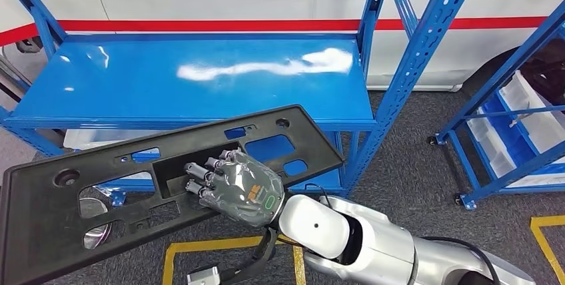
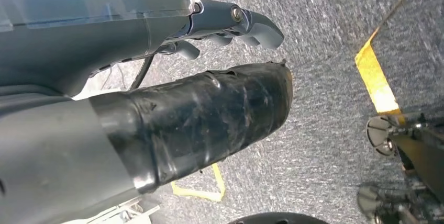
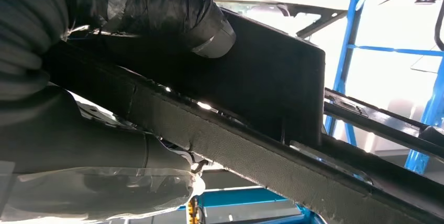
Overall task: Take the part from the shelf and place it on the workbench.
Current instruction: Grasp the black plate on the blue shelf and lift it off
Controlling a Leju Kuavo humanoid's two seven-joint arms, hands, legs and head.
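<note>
Closest to my head camera, low and right of centre, my silver right arm (image 1: 373, 242) runs up to my right robot hand (image 1: 236, 188); its fingers curl over the inner edge of a cut-out in the long black part (image 1: 133, 188), gripping it; the right wrist view shows the thumb (image 3: 173, 14) pressed on one face of the part (image 3: 272, 93) with the fingers on the other. This part lies tilted across the lower left of the frame, its right end overlapping the front edge of the blue shelf (image 1: 193, 78), its left end near the frame's left edge; grey carpet and yellow floor tape (image 1: 220, 245) show beneath it. Right of the shelf post lies open carpet before a second blue rack (image 1: 513, 118). My left robot hand (image 2: 209, 67) hangs over the carpet, fingers apart, holding nothing.
</note>
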